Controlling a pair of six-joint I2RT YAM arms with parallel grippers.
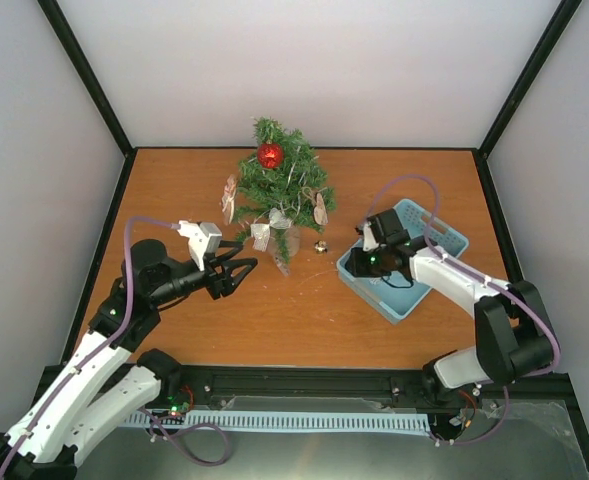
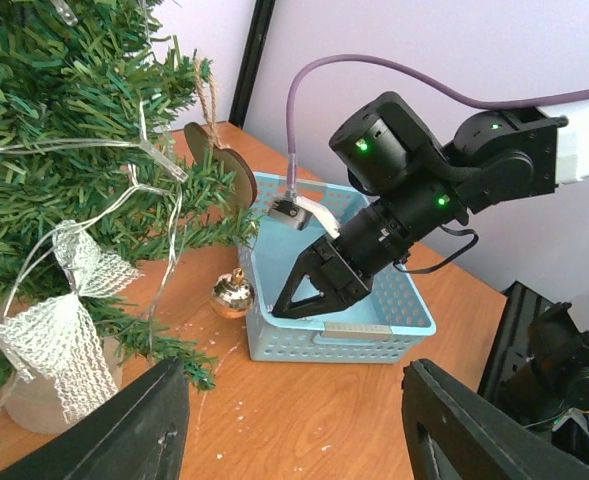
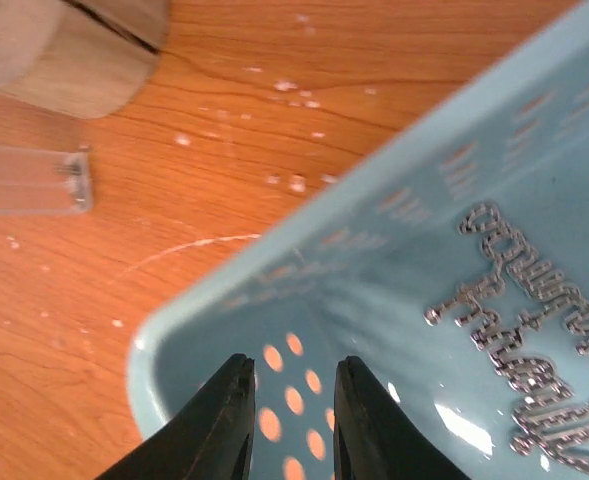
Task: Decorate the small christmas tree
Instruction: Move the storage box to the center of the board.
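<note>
The small christmas tree [image 1: 279, 185] stands at the back middle of the table. It carries a red bauble [image 1: 270, 155], wooden discs and a white lace bow [image 2: 59, 330]. My left gripper [image 1: 244, 270] hovers high just left of the tree's foot, open and with nothing between its fingers [image 2: 114, 430]. A gold bauble [image 2: 231, 295] lies on the table between the tree and the blue basket [image 2: 394, 325]. My right gripper [image 3: 294, 365] reaches down into the basket's near-left corner, its jaws a little apart and holding nothing. A silver glitter lettering ornament [image 3: 534, 320] lies on the basket floor to its right.
A clear light string with small plastic tips hangs off the tree's branches [image 2: 159, 160]. The tree's pale base [image 3: 64, 50] and a clear plastic piece [image 3: 29, 180] sit on the wood just outside the basket. White flecks are scattered over the tabletop. Black frame posts edge the table.
</note>
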